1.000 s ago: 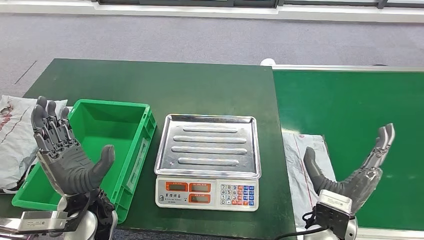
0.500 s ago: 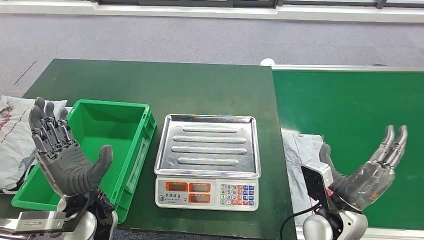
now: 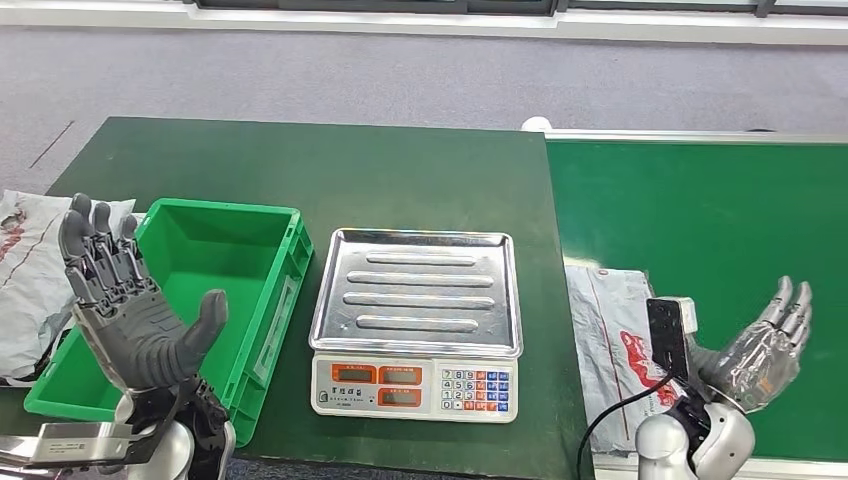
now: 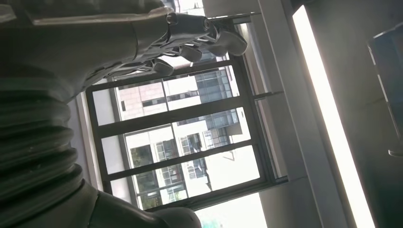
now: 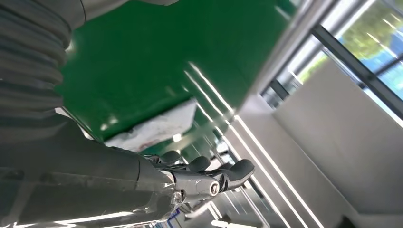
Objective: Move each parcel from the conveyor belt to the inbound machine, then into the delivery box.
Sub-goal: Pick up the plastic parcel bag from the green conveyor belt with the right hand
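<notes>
From the head view, the scale (image 3: pixel 415 320) sat mid-table (image 3: pixel 330 170), steel tray bare, and everything else read off it. The green delivery box (image 3: pixel 190 300) stood just to the scale's left, nothing in it, and a grey parcel (image 3: pixel 625 350) with red print lay to the scale's right on the green conveyor belt (image 3: pixel 700 220). More bagged parcels (image 3: pixel 25 280) lay beyond the box, farther left of the scale.

The right wrist view caught that same parcel (image 5: pixel 157 126) on the belt past the fingertips (image 5: pixel 237 170), while the left wrist view looked up at windows (image 4: pixel 180 142) past its own hand (image 4: pixel 190 38).

Since a second ago the right hand (image 3: pixel 760 350) had swung away from the scale and turned over (wrist camera now facing up), uncovering more of the parcel. It was spread wide, holding nothing, hovering beside the parcel without touching. The left hand (image 3: pixel 125 310) stayed raised in front of the box, palm toward the scale, fingers apart and empty.
</notes>
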`<state>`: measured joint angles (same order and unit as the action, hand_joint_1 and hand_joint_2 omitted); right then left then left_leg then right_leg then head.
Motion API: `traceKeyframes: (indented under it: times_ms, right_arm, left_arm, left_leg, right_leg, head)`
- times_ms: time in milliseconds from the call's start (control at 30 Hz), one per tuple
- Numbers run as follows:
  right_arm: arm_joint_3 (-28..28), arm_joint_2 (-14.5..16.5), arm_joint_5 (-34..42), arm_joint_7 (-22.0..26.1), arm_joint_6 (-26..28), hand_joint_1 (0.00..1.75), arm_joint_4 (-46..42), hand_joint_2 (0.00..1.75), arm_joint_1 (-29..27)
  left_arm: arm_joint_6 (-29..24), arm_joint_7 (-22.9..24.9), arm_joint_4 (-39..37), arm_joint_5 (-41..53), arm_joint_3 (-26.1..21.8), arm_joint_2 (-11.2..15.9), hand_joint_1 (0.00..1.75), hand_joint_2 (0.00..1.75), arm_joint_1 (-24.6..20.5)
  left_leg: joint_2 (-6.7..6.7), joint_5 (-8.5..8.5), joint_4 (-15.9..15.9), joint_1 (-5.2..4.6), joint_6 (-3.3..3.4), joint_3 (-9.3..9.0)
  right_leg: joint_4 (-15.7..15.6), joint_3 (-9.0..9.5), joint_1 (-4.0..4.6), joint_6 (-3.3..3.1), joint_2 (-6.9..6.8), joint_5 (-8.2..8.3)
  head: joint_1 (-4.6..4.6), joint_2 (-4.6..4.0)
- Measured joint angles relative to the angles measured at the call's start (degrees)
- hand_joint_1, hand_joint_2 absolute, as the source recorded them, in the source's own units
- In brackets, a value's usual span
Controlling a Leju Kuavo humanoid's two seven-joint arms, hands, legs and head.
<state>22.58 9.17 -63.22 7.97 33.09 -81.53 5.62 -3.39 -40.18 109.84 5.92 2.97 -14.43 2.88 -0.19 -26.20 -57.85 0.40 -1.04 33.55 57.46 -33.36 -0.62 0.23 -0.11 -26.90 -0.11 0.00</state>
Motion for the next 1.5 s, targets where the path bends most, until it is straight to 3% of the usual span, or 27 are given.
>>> traceKeyframes:
  times_ms: [333,700,1233,1500]
  right_arm:
    - [5.01,-1.30,0.00,-0.74,-1.36,0.00,11.33,1.75,3.52]
    - [6.53,-2.05,-0.22,-2.14,-4.51,0.00,18.37,1.75,6.48]
    - [7.91,-2.99,8.22,0.62,-15.33,0.00,25.44,1.75,7.64]
    - [8.02,-3.30,9.12,1.02,-17.62,0.00,27.41,1.75,7.69]
  left_arm:
    - [0.61,0.19,0.05,0.73,-0.03,-0.04,0.00,1.75,0.00]
    - [0.94,0.16,0.03,1.01,-0.04,-0.04,0.00,1.75,-0.02]
    - [0.95,0.01,-0.39,1.43,-0.04,-0.03,0.00,1.75,-0.31]
    - [0.93,0.01,-0.81,1.45,-0.04,-0.02,0.00,1.75,-1.12]
  left_leg:
    - [0.00,0.00,0.00,-0.01,0.00,0.00]
    - [0.00,0.00,0.00,-0.01,0.01,0.00]
    - [0.00,-0.02,0.00,-0.01,0.02,0.01]
    - [0.01,-0.02,0.00,-0.01,0.02,0.00]
  right_leg:
    - [0.00,0.00,0.00,0.00,0.00,0.00]
    - [0.00,0.00,-0.01,0.00,0.00,0.00]
    - [0.00,-0.01,-0.01,0.00,0.00,0.00]
    - [0.00,-0.01,-0.01,0.00,0.00,0.00]
  head:
    - [0.00,0.00]
    - [0.00,0.00]
    - [0.00,0.00]
    - [0.00,0.00]
